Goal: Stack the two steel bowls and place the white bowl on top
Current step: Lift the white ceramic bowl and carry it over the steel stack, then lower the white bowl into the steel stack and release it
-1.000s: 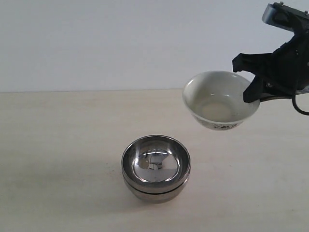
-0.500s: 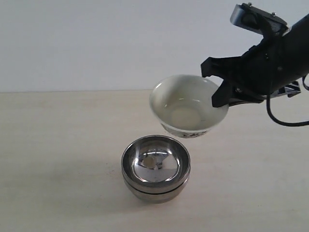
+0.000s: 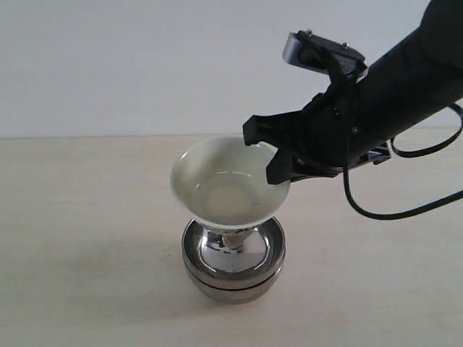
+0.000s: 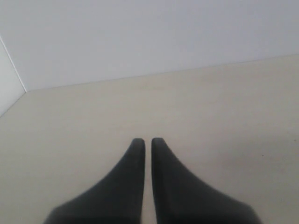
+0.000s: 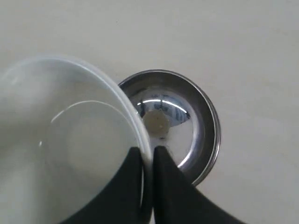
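The two steel bowls (image 3: pixel 239 267) sit nested, one inside the other, on the tan table. They show again in the right wrist view, steel bowls (image 5: pixel 196 121) partly covered. The white bowl (image 3: pixel 224 184) hangs in the air just above them, a little to their left, tilted toward the camera. My right gripper (image 3: pixel 278 155) is shut on the white bowl's right rim, one finger inside and one outside. The right wrist view shows that right gripper (image 5: pixel 148 154) pinching the white bowl (image 5: pixel 65 144) at its rim. My left gripper (image 4: pixel 145 142) is shut on nothing, over bare table, away from the bowls.
The tan table (image 3: pixel 87 253) stretches around the stack on all sides. A pale wall (image 3: pixel 145 65) rises behind it. A black cable (image 3: pixel 383 213) loops under my right arm.
My right gripper has carried the white bowl leftward and down, from the right side to just above the nested steel bowls. The steel bowls have not moved.
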Controlling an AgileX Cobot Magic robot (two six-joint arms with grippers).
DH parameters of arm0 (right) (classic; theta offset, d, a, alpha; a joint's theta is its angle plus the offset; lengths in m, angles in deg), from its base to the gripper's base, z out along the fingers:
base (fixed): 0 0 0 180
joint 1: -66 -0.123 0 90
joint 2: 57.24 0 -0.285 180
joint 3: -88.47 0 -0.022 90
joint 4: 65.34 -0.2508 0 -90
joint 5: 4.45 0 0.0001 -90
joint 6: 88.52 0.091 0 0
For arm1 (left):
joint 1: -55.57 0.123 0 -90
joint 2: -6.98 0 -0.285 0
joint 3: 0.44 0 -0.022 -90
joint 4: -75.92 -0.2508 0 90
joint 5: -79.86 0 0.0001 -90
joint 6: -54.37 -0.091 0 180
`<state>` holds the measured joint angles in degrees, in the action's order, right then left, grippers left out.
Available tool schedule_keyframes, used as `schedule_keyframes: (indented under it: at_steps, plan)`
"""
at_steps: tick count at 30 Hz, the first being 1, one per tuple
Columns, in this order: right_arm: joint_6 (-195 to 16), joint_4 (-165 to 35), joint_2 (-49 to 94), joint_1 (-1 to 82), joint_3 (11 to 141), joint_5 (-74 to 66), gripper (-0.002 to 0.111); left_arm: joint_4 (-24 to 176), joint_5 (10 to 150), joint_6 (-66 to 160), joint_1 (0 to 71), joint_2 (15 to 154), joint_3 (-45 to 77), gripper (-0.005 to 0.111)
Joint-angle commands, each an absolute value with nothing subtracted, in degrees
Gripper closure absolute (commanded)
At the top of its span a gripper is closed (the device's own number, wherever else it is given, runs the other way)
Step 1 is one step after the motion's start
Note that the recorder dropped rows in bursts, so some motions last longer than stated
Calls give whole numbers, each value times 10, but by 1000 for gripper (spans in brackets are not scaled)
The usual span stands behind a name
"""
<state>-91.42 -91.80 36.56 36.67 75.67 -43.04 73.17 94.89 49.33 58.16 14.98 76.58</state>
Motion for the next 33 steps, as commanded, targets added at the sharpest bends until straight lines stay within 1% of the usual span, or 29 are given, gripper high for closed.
schedule_keyframes:
  at_steps: [1, 16, 27, 33]
  plan:
    - [-912, -925, 403, 360, 760, -406, 108, 736, 945, 499, 583, 148, 768, 103]
    - [-950, -952, 472, 345, 760, -377, 108, 736, 945, 499, 583, 148, 768, 103]
    - [-969, -959, 472, 358, 760, -398, 108, 736, 945, 499, 583, 148, 768, 103]
    - [-981, -963, 472, 386, 760, -423, 108, 736, 945, 499, 583, 148, 768, 103]
